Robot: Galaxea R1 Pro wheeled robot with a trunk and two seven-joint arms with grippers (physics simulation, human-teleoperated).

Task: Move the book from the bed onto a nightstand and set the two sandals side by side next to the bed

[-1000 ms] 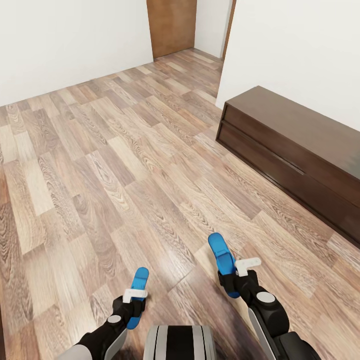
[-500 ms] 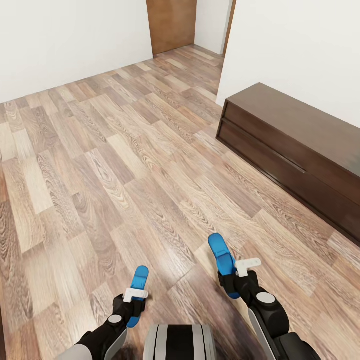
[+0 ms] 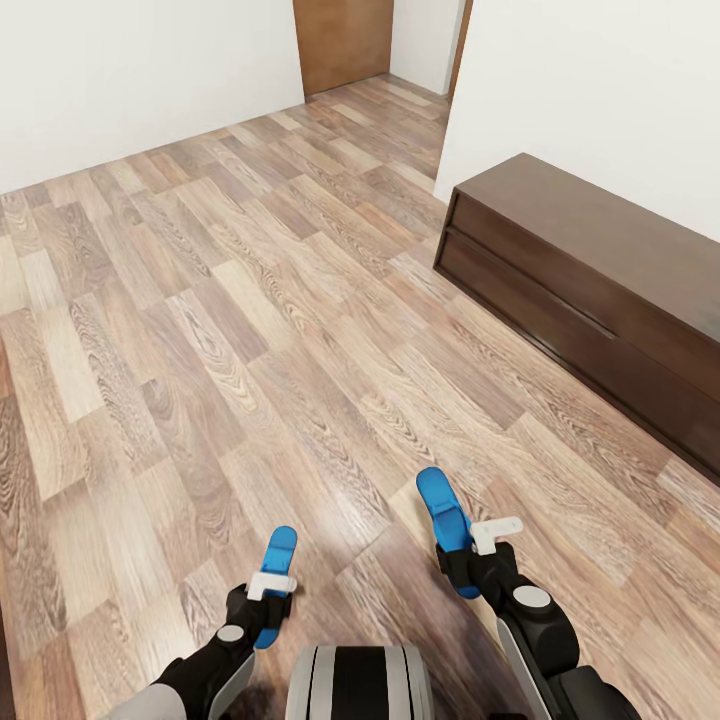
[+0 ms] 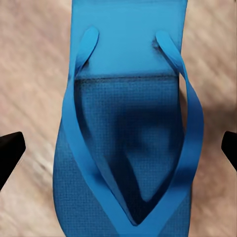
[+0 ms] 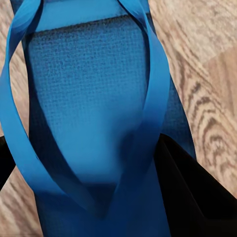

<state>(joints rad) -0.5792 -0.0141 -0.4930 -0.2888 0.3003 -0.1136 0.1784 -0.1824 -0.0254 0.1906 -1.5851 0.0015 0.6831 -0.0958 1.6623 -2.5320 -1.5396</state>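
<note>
One blue sandal sat gripped in the left claw, its heel sticking out ahead of the claw; the other sandal was likewise clamped in the right claw, heel fwd. Wrist views showed each sole w/ straps betw. the dark fingers. Ahead of both claws lay wood-plank floor; a long dark cabinet stood well off to the right claw's side, a brown door far ahead. Bed, book, nightstand weren't seen. Judgement: transit step, so keep both grips firm, arms low & tucked, steer clear of the cabinet, then set the pair down parallel beside the bed.
</note>
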